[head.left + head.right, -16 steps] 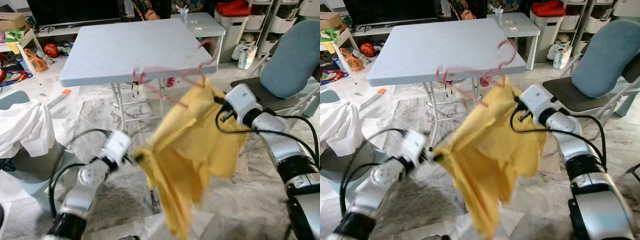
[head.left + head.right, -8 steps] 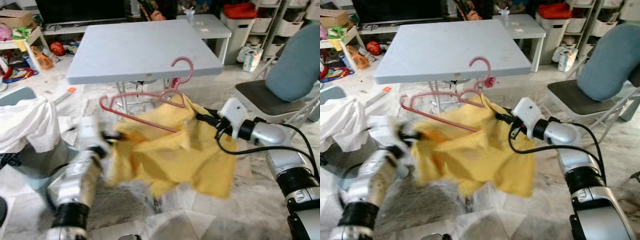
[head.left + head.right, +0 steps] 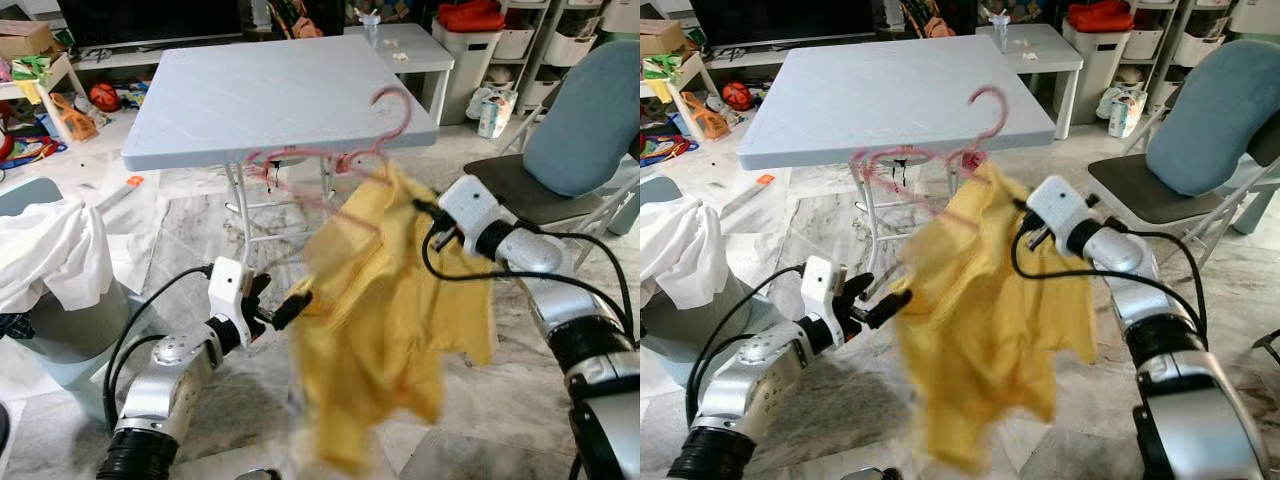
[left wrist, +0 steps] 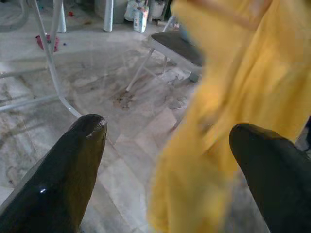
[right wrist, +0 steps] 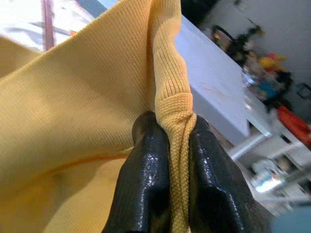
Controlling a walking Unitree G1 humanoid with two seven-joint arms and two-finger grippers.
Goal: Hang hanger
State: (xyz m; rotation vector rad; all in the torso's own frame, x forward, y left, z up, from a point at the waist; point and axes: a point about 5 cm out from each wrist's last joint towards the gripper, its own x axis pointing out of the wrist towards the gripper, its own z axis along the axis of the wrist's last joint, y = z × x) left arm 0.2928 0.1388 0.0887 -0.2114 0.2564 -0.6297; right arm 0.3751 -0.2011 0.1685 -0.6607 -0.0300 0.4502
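Marble floor tiles (image 3: 200, 240) spread under a pale grey folding desk (image 3: 260, 90), with toys and storage bins behind it. Just in front of the desk's near edge, held up in the air, is the pink hanger (image 3: 345, 150): its hook curls up over the desk's near right corner, and its thin arms reach left along the near edge. A yellow shirt (image 3: 390, 300) hangs from the right pincer, its collar end bunched at the hanger's right arm and the rest drooping down toward the floor, blurred at the bottom.

Up at the shirt's top right edge, the right pincer (image 5: 167, 145) is clenched on a rolled fold of the yellow shirt; the right wrist view shows the ribbed cloth squeezed tight between the two black fingers (image 5: 146, 179). Its silver arm comes in from the right, with black cables looping under the wrist.

Lower down and to the left, the left pincer (image 3: 280, 308) is released, fingers spread, pointing at the shirt's left edge. In the left wrist view the two black fingertips (image 4: 73, 160) stand wide apart, with the yellow cloth hanging beyond them and nothing gripped.

Right of the desk is a chair (image 3: 560, 180) with a blue-grey cushioned back. At the far left, a grey bin (image 3: 50, 330) has white cloth (image 3: 45, 255) draped over its rim.
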